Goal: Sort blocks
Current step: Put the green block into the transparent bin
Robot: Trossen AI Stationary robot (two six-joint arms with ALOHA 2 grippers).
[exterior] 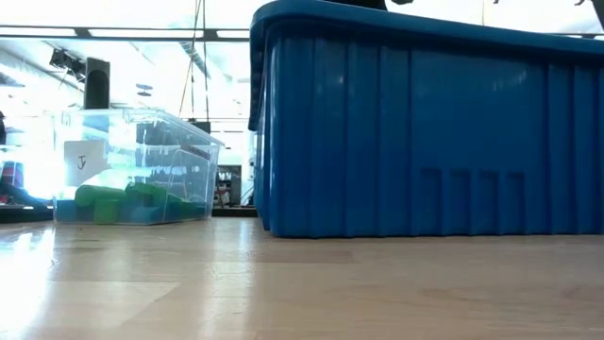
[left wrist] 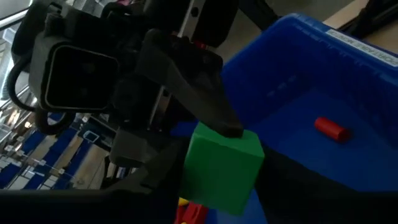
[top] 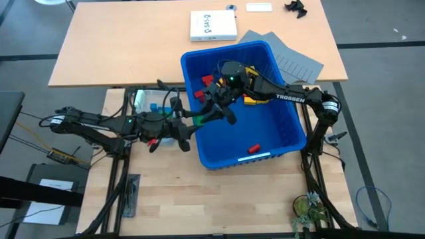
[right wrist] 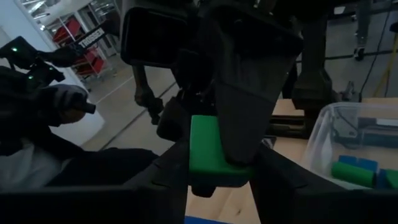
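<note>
One green block (top: 199, 120), a plain smooth-sided cube, hangs in the air at the left rim of the large blue bin (top: 229, 48), between the two claws. The right gripper (top: 211, 111) reaches across the bin from the right and is clamped on it, one dark finger (left wrist: 211, 99) pressing on its top face. The left gripper (top: 189, 126) meets it from the other side and sits right against the same block, but whether it has closed on it cannot be told. Inside the bin a red block (top: 253, 148) lies alone near the front wall, with more red (top: 206, 81) and yellow blocks (top: 251, 101) farther back, partly hidden under the right arm. Just left of the bin stands a small clear tub (exterior: 142, 161) holding green blocks (exterior: 104, 198). A white box (top: 212, 25) lies on the table beyond.
</note>
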